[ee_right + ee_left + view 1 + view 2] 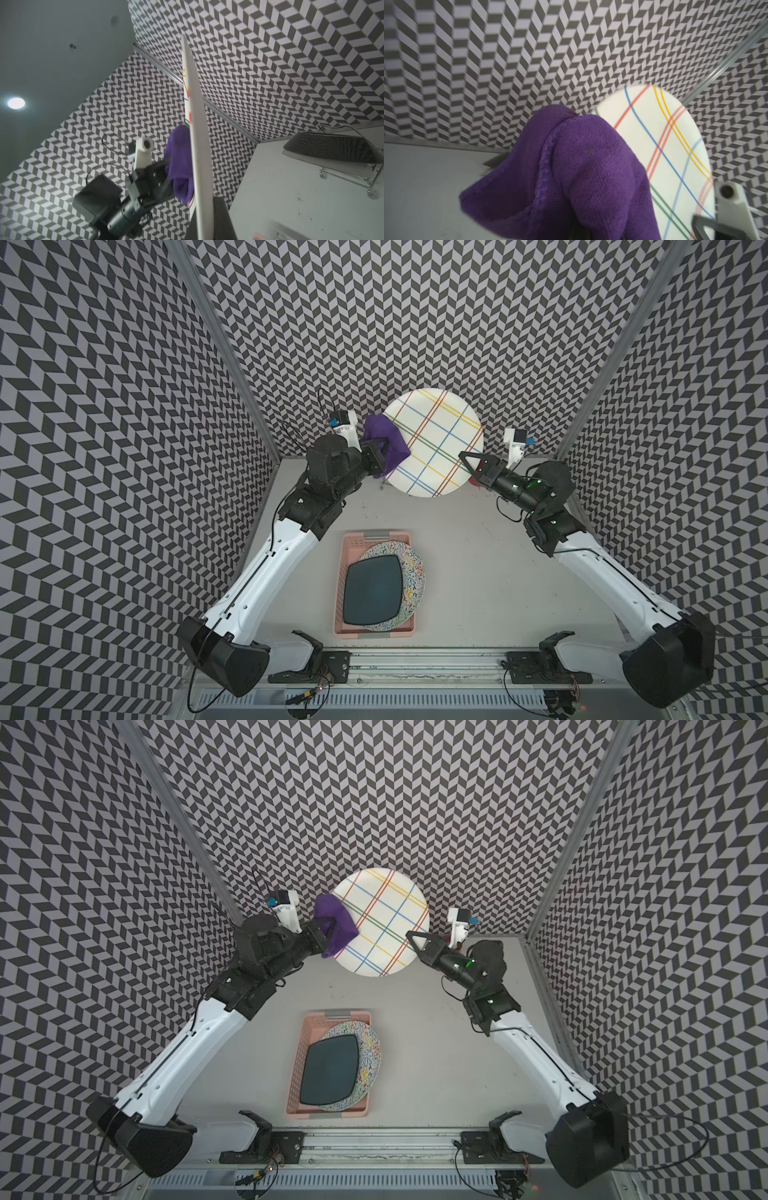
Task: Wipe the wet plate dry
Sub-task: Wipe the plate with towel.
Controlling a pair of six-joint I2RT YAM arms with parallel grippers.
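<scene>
1. The right gripper (466,459) is clenched on the rim of the plate (436,439), holding it raised on edge over the far end of the table (457,551), between the arms.
2. The left gripper (383,446) is clamped on a purple cloth (380,429), which touches the plate's striped face at the rim nearest that arm.
3. From the cloth, the bare face stretches toward the right gripper, so the wipe likely runs that way.
4. The plate is round and white, crossed by coloured lines. Whether it is wet cannot be told.

You see the plate (197,135) edge-on, its rim between the fingers (220,218) of the right gripper (204,225), and the purple cloth (179,162) in the left gripper (169,175) seemingly pressed against its face.
</scene>
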